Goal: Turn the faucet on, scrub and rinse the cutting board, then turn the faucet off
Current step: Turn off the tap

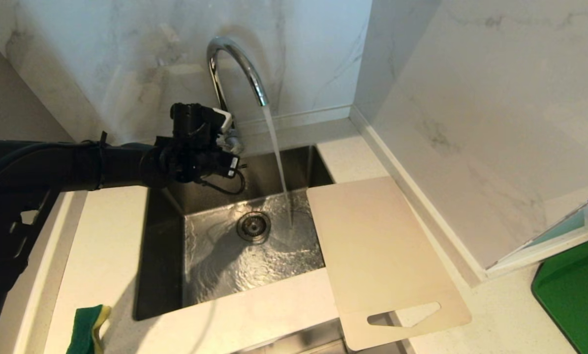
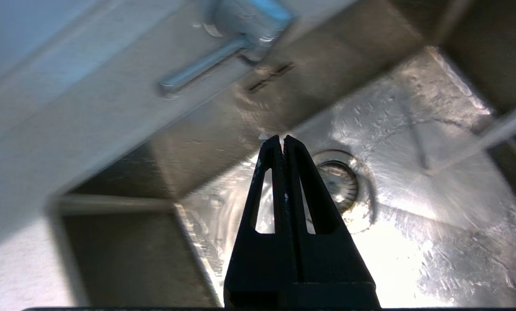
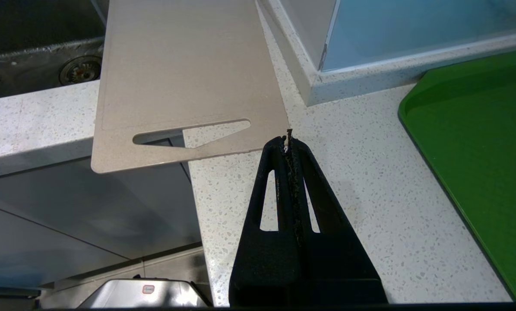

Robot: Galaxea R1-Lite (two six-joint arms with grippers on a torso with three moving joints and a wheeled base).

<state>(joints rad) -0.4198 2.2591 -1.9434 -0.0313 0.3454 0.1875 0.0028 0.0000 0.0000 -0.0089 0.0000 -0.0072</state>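
Both end effectors read fully closed on my screens, neither one gripping anything. My left end effector (image 2: 282, 139) hangs over the back left corner of the sink (image 1: 166, 236), fingers pressed together, just beside the base of the faucet (image 1: 234, 64). From the left wrist camera I see the faucet's thin side lever (image 2: 201, 67) ahead of the tips, near but apart. Water (image 1: 278, 162) pours from the arched spout into the basin beside the drain (image 1: 253, 226). My right end effector (image 3: 289, 140) hovers over the speckled worktop (image 3: 361, 194), its tips just beside the near corner of the cutting board (image 1: 377, 255). That board lies flat across the sink's right edge, well apart from the left end effector, handle slot toward me. A green mat (image 1: 576, 295) sits farther right; a green and yellow sponge (image 1: 88, 328) lies left of the sink.
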